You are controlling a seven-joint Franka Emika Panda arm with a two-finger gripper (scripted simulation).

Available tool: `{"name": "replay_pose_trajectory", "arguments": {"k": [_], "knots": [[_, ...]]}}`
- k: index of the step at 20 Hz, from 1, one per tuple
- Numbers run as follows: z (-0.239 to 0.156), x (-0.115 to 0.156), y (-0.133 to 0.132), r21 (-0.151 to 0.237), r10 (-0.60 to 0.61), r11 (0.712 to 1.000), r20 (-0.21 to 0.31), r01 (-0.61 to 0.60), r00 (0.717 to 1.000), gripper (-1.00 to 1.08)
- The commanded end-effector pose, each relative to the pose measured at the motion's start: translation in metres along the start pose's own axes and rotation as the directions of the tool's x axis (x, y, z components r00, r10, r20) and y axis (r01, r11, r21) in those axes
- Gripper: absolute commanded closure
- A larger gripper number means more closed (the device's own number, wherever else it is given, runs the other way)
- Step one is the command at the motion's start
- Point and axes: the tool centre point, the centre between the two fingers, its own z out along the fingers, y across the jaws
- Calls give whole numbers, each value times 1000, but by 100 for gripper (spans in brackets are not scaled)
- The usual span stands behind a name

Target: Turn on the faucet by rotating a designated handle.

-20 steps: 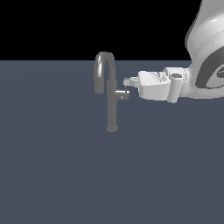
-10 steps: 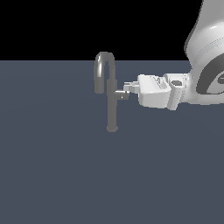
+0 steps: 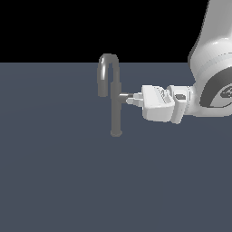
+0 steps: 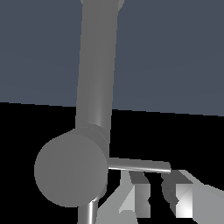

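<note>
- The handle is a short stub jutting sideways from the faucet column, toward the exterior view's right; that puts it square in line with the arm's level approach.
- In the wrist view the stub's round end faces the camera, and a thin lever rod runs off it just above the fingertips, seemingly so they can push the rod round.
- The hand sits at the handle's tip with its fingers slightly parted; I cannot tell whether they pinch the rod or merely rest near it.
- The faucet stands upright near the middle of the counter, somewhat toward its far edge, well clear of every corner.
</note>
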Motion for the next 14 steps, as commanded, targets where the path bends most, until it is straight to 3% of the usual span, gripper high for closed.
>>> {"name": "replay_pose_trajectory", "arguments": {"k": [1, 6, 7, 14], "knots": [[1, 23, 4, 3, 30, 1000, -5, -30, 1000, 108], [1, 46, 6, 4, 52, 999, -8, -52, 999, 108], [0, 9, -5, -7, -9, 1000, 7, 9, 1000, 108], [0, 43, -11, -1, 28, 1000, -2, -28, 1000, 108]]}}
